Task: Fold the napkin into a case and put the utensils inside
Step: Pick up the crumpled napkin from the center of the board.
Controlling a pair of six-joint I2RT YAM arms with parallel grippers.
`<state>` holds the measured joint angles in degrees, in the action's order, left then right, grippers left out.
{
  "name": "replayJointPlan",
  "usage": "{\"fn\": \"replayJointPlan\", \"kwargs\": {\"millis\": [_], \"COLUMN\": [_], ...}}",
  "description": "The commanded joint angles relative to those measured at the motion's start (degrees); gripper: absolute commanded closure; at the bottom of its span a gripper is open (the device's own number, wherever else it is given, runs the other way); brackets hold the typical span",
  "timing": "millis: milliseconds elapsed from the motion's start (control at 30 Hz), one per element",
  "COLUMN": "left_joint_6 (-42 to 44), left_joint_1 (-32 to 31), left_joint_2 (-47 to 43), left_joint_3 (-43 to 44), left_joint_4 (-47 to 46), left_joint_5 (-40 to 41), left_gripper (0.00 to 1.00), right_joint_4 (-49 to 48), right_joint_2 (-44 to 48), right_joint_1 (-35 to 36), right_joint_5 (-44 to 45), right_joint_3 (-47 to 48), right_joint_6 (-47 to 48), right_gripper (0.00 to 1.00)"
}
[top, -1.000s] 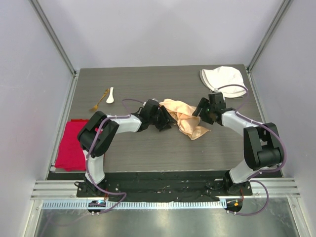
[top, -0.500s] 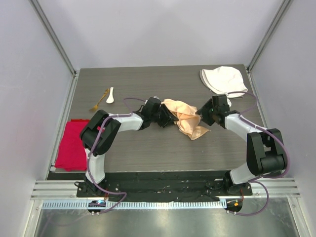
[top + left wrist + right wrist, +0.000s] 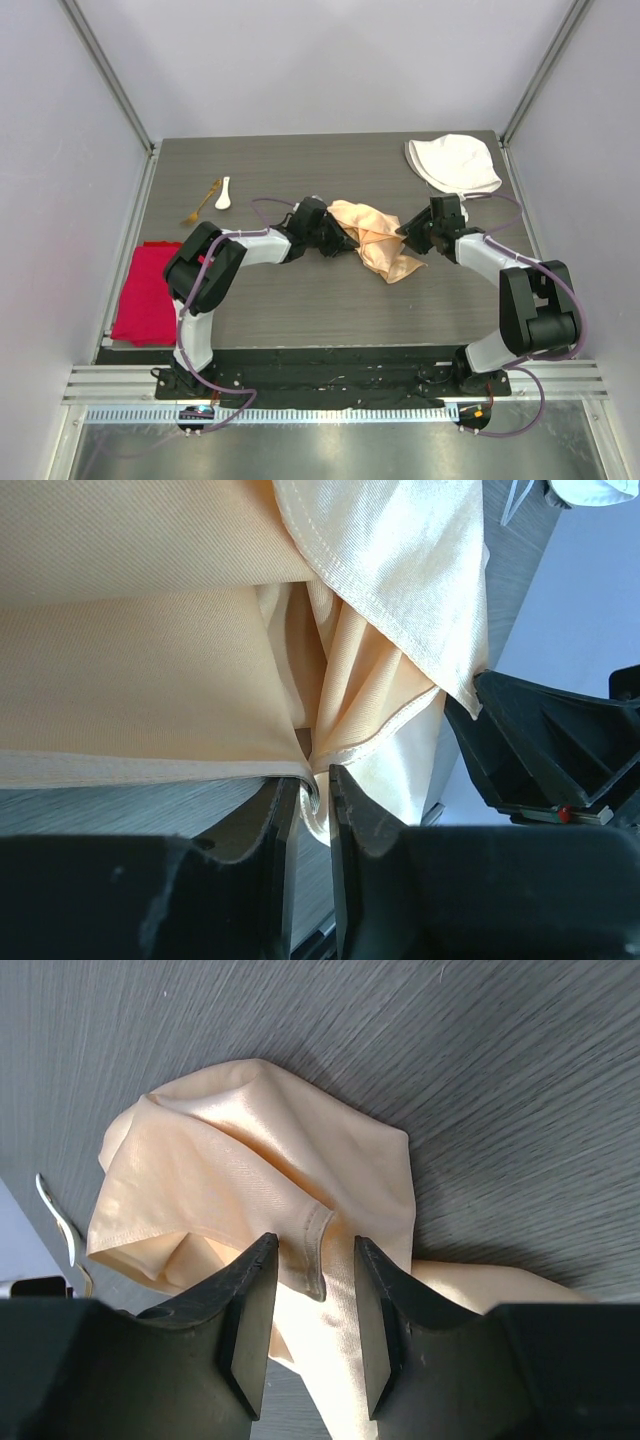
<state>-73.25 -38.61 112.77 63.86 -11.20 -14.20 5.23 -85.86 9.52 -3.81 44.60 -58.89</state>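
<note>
Overhead, the napkin (image 3: 375,243) lies crumpled in a loose, glossy peach heap at the middle of the bench (image 3: 300,160). The left fingers (image 3: 345,240) are at its left edge and the right fingers (image 3: 408,238) at its right edge. The white spoon (image 3: 222,193) and gold fork (image 3: 200,206) lie side by side at the far left, well apart from the cloth. From the left wrist, the left fingers (image 3: 340,798) are drawn almost together, pinching a hemmed fold of the napkin (image 3: 150,660). From the right wrist, the right fingers (image 3: 258,1290) stand apart, straddling a stitched corner of the napkin (image 3: 250,1140) without clamping it.
</note>
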Motion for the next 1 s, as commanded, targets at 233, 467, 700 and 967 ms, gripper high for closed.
{"fn": "replayJointPlan", "kwargs": {"millis": [233, 467, 700, 967], "left_joint_6": [2.1, 3.0, 17.7, 38.6], "left_joint_1": [-0.2, -0.8, -1.5, -1.6], "left_joint_2": [0.1, 0.3, -4.9, -25.4], "left_joint_3": [2.5, 3.2, 9.6, 14.1], "left_joint_4": [2.1, 3.6, 26.5, 55.0], "left_joint_5": [1.2, 2.1, 14.0, 30.7], "left_gripper": [0.87, 0.95, 1.00, 1.00], "right_joint_4": [-0.8, -1.7, -2.9, 12.1], "right_joint_2": [3.4, 2.4, 3.3, 12.4], "right_joint_1": [-0.3, -0.5, -2.0, -7.0], "right_joint_5": [-0.2, -1.1, -4.5, -5.1], "right_joint_3": [0.2, 0.8, 4.7, 20.6], "right_joint_6": [-3.1, -4.6, -1.2, 10.2], "right_gripper": [0.58, 0.88, 0.99, 0.99]}}
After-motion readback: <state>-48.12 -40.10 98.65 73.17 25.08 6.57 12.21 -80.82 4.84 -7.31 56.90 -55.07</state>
